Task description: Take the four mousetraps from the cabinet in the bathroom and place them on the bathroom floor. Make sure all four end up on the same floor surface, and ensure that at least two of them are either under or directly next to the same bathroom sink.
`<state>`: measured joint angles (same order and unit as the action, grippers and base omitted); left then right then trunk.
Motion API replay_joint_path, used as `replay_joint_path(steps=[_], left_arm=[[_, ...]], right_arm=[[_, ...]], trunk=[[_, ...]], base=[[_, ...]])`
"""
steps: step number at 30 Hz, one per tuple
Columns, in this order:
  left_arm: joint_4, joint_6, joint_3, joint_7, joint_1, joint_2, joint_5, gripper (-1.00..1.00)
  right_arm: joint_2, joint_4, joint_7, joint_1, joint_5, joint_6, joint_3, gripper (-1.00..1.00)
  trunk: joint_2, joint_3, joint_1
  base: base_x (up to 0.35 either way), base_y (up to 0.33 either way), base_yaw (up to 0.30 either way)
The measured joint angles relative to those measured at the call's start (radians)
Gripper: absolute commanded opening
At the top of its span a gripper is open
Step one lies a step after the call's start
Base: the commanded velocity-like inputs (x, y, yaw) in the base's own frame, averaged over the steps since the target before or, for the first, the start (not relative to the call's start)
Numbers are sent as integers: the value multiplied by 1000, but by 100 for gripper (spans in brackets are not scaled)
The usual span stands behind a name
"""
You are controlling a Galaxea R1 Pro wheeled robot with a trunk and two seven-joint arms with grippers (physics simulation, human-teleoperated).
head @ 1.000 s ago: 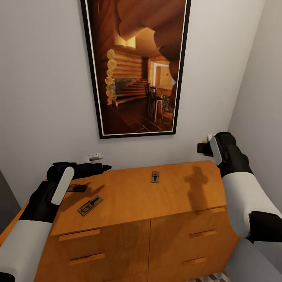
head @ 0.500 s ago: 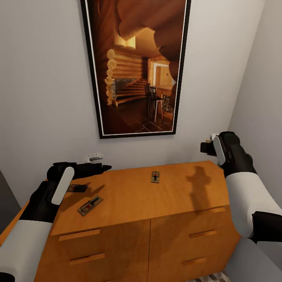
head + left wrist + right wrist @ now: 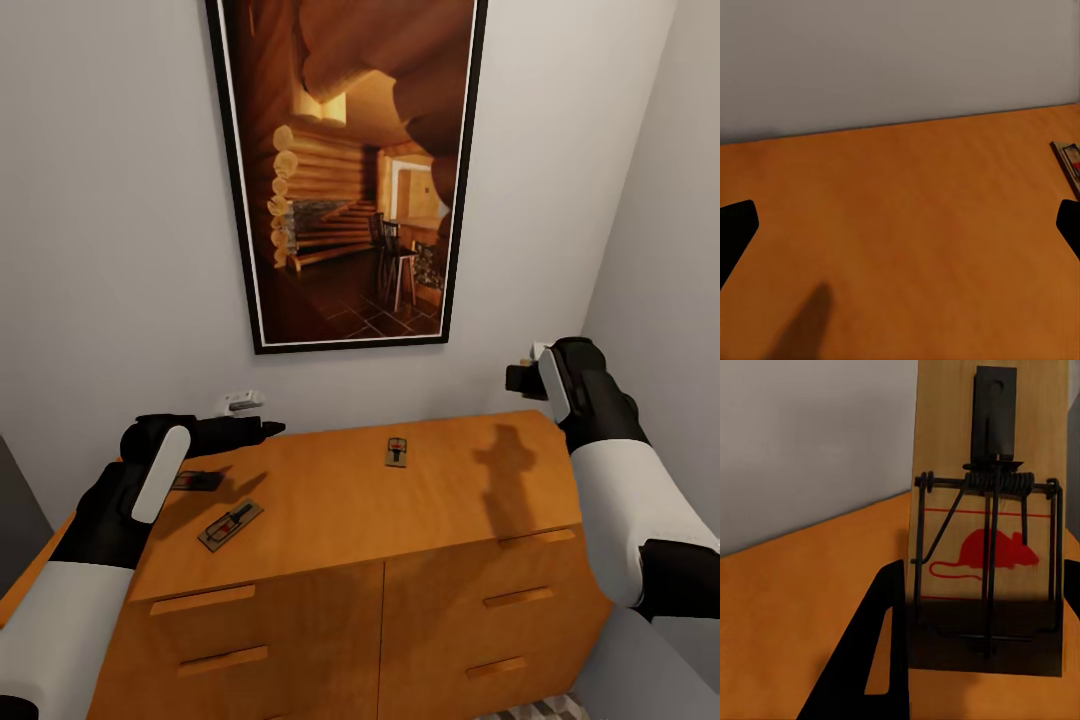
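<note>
**One trap lifted at the right, three left on the cabinet**

The right gripper [image 3: 522, 377] is mostly hidden behind its own black wrist in the head view, raised above the far right corner of the cabinet [image 3: 350, 510]. The right wrist view settles it: the jaws are clamped on the held mousetrap [image 3: 986, 547], a tan wood board carried upright, its long axis vertical, with the coiled dark wire spring across it and a red mouse printed on the wood. One black finger [image 3: 874, 660] lies along the board's left edge; the other is cut off at the frame edge.

The left gripper [image 3: 262, 429] hovers low over the far left of the orange-brown top, jaws spread wide and holding nothing.

Three mousetraps lie flat on the cabinet's smooth top. The far mousetrap [image 3: 397, 451] sits near the middle, long axis running near to far. The angled mousetrap [image 3: 230, 524] lies diagonally towards the near left. The shaded mousetrap [image 3: 195, 481] lies crosswise, partly hidden by the left forearm.

A tall black-framed picture [image 3: 345, 170] of a log interior hangs above.
</note>
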<state>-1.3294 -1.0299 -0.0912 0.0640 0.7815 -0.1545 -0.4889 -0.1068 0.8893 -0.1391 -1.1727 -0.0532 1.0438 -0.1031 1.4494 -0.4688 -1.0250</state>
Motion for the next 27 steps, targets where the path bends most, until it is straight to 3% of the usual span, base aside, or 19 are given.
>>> replay_joint_path(steps=[27], left_arm=[[2,0,1,0,0,0,-1,100]], right_arm=[[3,-13,3,0,-4,0,-1,-100]], trunk=[[0,0,0]], base=[[0,0,0]])
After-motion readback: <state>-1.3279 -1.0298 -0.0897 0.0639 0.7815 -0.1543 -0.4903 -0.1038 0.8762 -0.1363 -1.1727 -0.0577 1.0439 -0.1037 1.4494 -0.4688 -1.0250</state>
